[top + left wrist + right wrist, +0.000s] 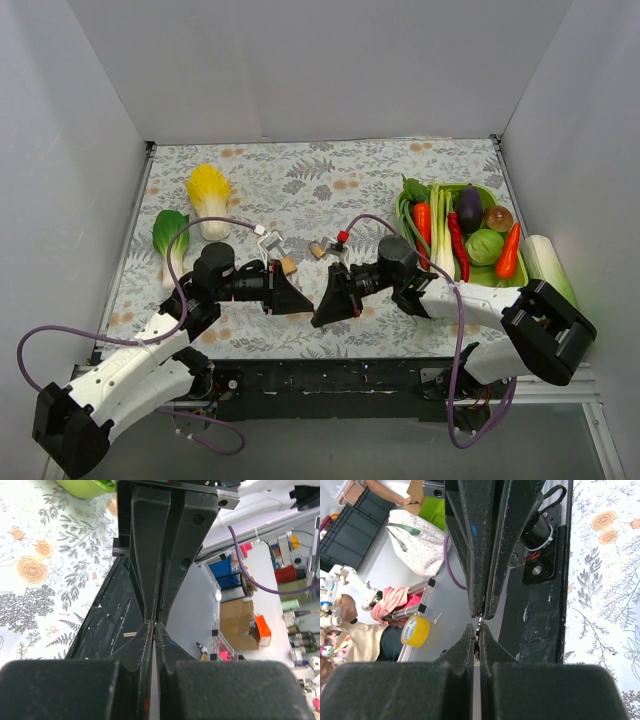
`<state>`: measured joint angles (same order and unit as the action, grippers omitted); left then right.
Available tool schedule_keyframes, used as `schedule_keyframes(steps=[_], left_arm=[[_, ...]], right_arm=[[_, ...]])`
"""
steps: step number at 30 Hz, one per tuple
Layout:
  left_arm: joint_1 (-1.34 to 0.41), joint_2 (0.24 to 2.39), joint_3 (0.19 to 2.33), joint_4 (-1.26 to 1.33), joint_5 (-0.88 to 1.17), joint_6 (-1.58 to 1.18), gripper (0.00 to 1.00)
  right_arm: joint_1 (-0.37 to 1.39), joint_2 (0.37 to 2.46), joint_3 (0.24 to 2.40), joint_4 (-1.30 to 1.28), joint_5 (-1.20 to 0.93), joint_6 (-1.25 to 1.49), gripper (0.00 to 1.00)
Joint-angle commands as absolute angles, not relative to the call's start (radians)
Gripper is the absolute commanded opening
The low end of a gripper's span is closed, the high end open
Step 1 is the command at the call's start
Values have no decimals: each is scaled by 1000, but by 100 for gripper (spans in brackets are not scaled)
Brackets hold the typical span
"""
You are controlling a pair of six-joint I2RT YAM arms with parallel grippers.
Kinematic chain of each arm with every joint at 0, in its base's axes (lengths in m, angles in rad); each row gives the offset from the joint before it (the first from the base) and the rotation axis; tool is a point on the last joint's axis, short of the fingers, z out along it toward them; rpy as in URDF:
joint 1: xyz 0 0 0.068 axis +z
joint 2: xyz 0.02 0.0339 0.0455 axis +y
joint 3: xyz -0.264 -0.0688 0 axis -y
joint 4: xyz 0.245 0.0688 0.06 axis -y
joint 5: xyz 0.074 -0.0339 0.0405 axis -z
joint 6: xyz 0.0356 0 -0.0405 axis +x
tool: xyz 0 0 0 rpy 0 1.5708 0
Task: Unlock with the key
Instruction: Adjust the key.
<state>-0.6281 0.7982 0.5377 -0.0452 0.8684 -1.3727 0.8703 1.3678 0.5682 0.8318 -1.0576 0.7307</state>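
Left arm [130, 375] and right arm [470, 300] lean toward mid-table, tips near each other. Each has its black wedge jaws pressed together on the small key, probably passing it from right to left. Just beyond them, on the floral table [300, 190], lie a brassy tagged piece [287, 265] and a capped piece [320, 250]. They are likely both padlocks, and both lie unheld.

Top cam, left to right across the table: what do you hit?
bok choy → napa cabbage → left gripper → right gripper → green basket → white radish
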Motion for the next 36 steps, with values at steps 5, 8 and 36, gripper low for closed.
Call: schedule_keyframes(steps=[5, 8, 36], left_arm=[[-635, 759, 495, -5, 686, -1505, 0], [-635, 788, 511, -20, 692, -1509, 0], [-635, 801, 534, -35, 723, -1482, 0]], right_arm=[[868, 1302, 604, 646, -921, 583, 32], [868, 1275, 577, 653, -908, 586, 48], [861, 1218, 483, 784, -819, 644, 15]])
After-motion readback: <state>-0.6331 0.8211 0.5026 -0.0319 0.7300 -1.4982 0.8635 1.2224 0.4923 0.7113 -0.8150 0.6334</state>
